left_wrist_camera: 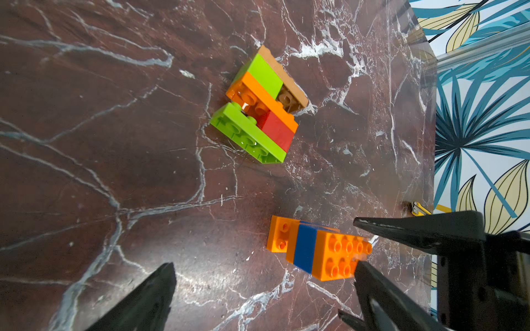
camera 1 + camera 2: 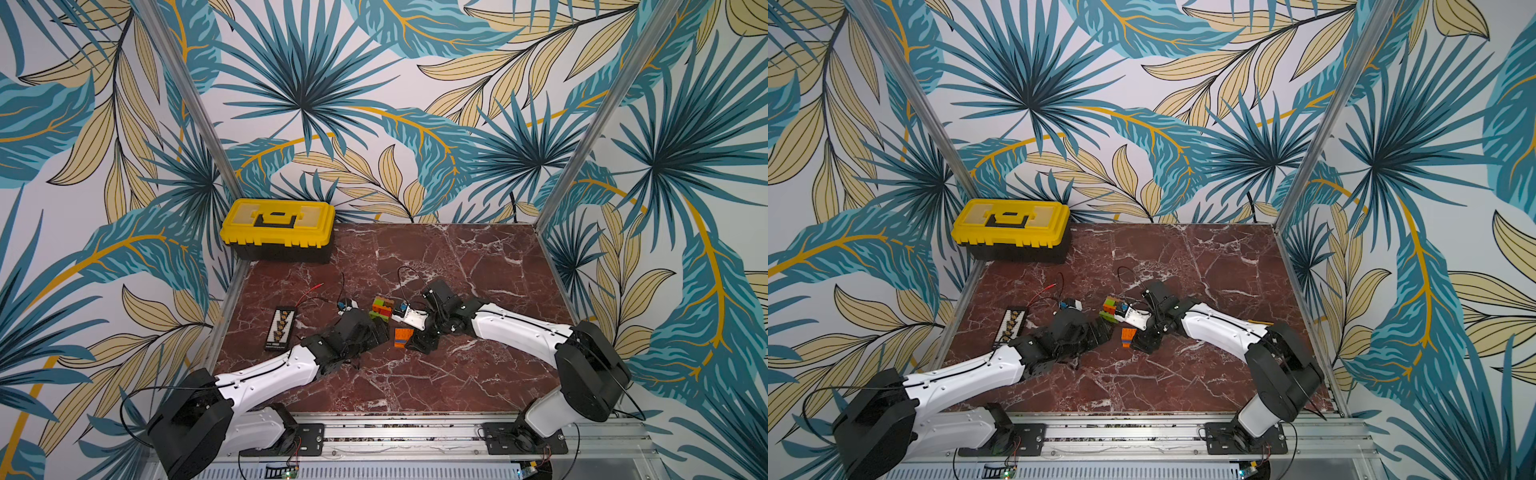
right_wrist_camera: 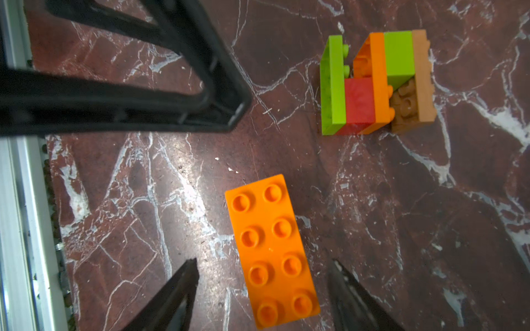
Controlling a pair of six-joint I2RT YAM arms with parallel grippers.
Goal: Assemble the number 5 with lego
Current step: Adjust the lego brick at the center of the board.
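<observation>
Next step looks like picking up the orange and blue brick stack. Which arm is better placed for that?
Right. The right pincer is open with a finger on either side of one end of the orange and blue stack. The left pincer is open too, but off to the side.

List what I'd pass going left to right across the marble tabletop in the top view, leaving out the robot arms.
Black rectangular strip with yellow marks → green, orange, red and tan plastic brick cluster → orange-and-blue striped plastic brick cluster.
</observation>
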